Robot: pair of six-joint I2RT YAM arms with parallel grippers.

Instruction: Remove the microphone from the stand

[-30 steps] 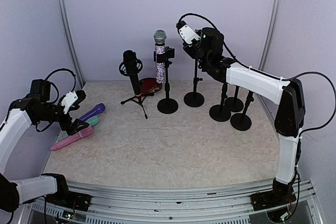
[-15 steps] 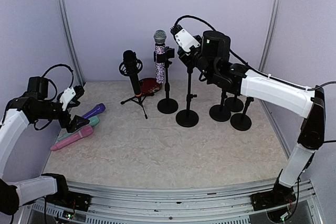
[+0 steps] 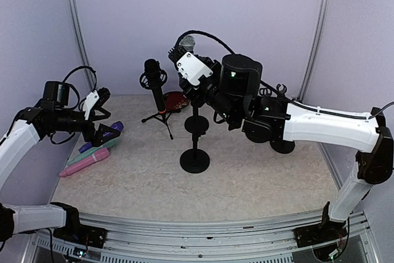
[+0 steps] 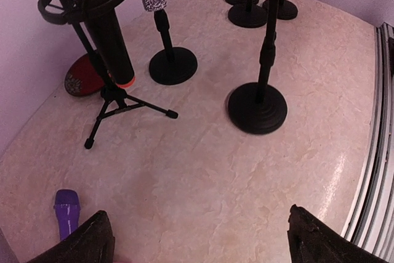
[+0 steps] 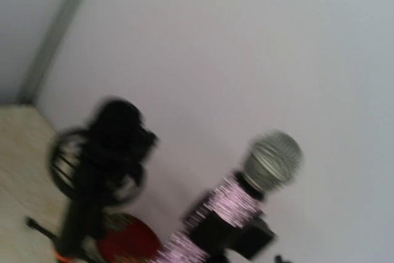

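Right arm stretched across the middle, its right tool [image 3: 198, 97] at the top of a bare black stand [image 3: 195, 152] whose base hangs just above the surface [image 3: 246, 183]. The fingers clamp that pole. Just behind stands the glittery microphone [image 3: 186, 42], upright in its clip, not yet lifted. Over on the left, the left tool [image 4: 198, 226] moves wide open above the purple mic [image 4: 66, 204], just starting to close.
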